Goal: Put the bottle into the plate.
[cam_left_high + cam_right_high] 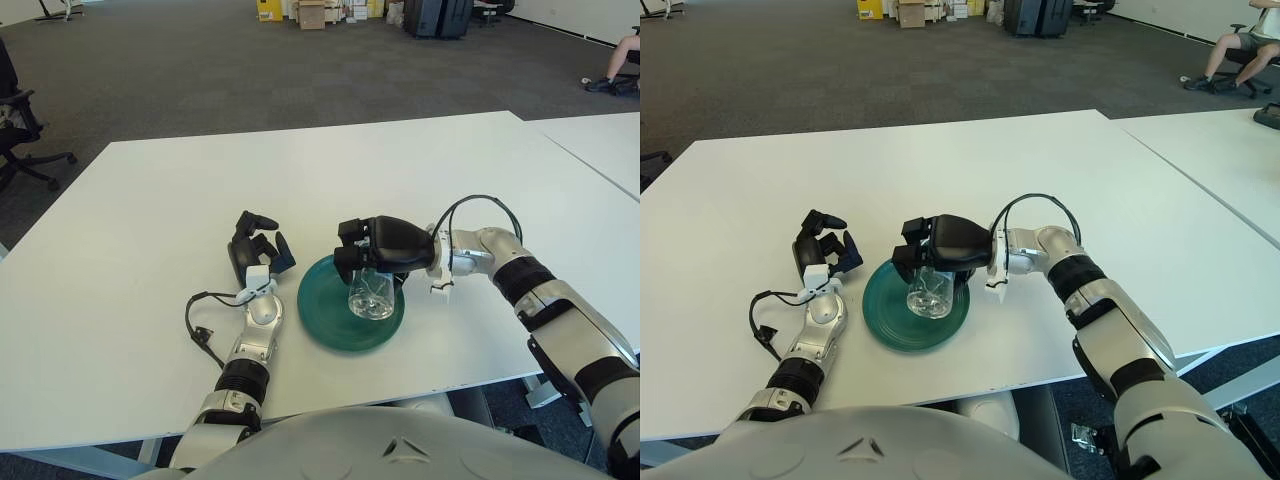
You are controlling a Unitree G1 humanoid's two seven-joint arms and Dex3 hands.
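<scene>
Nearest to the camera, the left hand (258, 250) shows on the white table (150, 200) just beside the left rim of the round dark-green plate (322, 325), its black fingers loosely curled and holding nothing. It has no part in the work now.

On the other side, the right hand (375, 255) reaches in from the right and hangs over the plate. Its black fingers are curled around the top of the clear, transparent plastic bottle (372, 296) and grip it from the side. So the bottle is within the hand's curled fingers, not below it, and its long axis stands about upright. Its lower end shows over the middle of the plate; whether it already touches the plate surface I cannot tell for sure.

In my judgement the coming move depends on this upright hold only: the right hand needs to go straight down a little, if at all, and then open, while the left hand is not needed.
</scene>
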